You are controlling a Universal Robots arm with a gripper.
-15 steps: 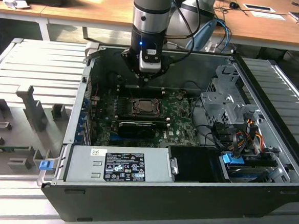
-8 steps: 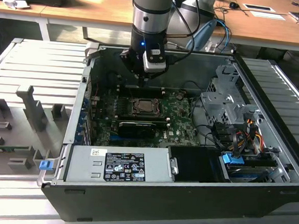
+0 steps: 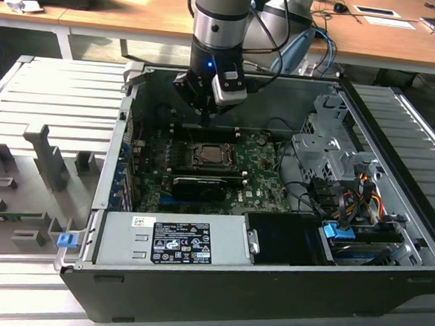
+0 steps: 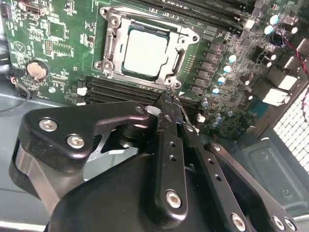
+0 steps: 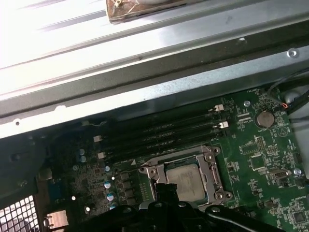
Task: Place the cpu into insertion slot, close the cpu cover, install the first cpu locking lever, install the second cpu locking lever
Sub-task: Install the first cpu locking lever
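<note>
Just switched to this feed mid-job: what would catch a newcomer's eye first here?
The open computer case with the gripper hanging inside it, above the green motherboard, stands out first. In the second wrist view, the silver cpu lies framed by the cpu cover, the gripper's tip right beside that frame's edge.

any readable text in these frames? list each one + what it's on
Nothing here can be quoted.
white label on the power supply box: printed text and symbols, too small to read.
motherboard: white printed markings, too small to read.
cpu: plain metal face, no legible marking in either wrist view.
coin battery: nothing readable.
</note>
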